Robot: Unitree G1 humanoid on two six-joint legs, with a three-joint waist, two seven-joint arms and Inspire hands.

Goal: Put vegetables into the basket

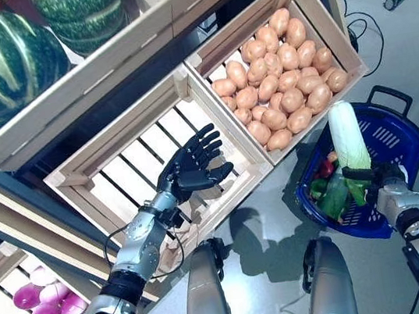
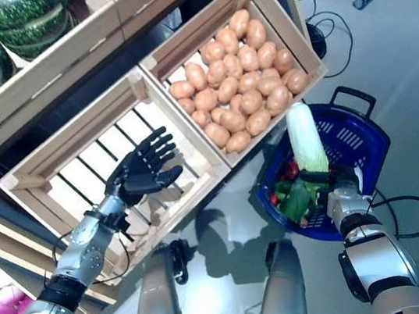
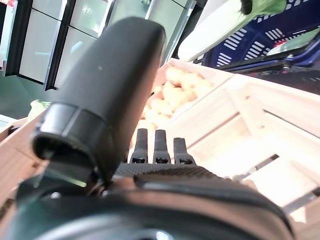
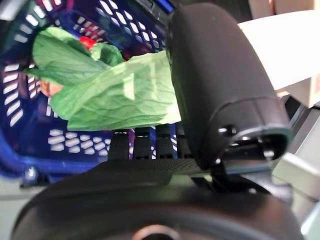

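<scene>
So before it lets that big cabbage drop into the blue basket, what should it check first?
1. Cabbage held: ok, the right hand has its fingers round the leafy end.
2. Cabbage over the blue basket: ok, it stands above the opening.
3. Room inside: cannot tell; green leaves and something red already lie there.
4. Basket steady on the floor: cannot tell.
5. Left hand out of the way: ok, open over the empty crate.
6. Potatoes undisturbed: ok, in their crate.
</scene>
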